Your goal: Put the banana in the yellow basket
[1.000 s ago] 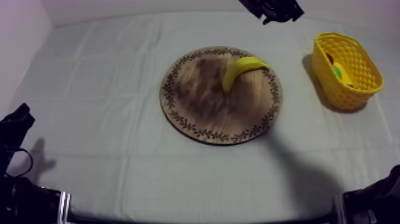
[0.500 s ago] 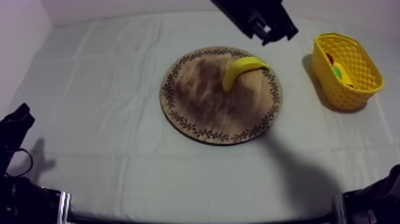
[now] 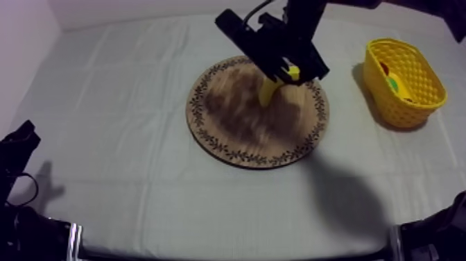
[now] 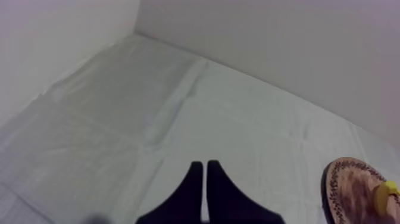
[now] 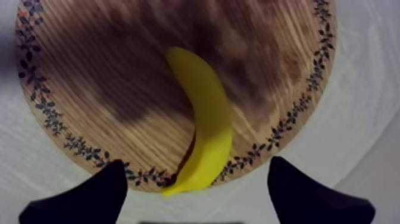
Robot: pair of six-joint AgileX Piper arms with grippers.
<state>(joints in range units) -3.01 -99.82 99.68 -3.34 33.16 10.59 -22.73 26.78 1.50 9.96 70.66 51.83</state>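
Observation:
The yellow banana (image 5: 205,119) lies curved on the round wooden board (image 5: 107,71), one end near the patterned rim. My right gripper (image 5: 197,168) hangs open just above it, one finger on each side of the banana's rim end, touching nothing. From above, the right gripper (image 3: 299,71) covers the banana's far part; the rest of the banana (image 3: 269,90) shows on the board (image 3: 236,121). The yellow basket (image 3: 406,83) stands at the right of the table. My left gripper (image 4: 205,173) is shut on nothing and rests low at the left (image 3: 19,142).
The basket holds toy fruit, among it a small red fruit (image 3: 383,68). From the left wrist, the board (image 4: 348,190) and banana (image 4: 387,193) lie far off across the cloth. A wall runs along the back and left.
My right arm has come down from the back edge over the board's far right part and now covers part of the banana. The banana, the board and the left arm have not moved.

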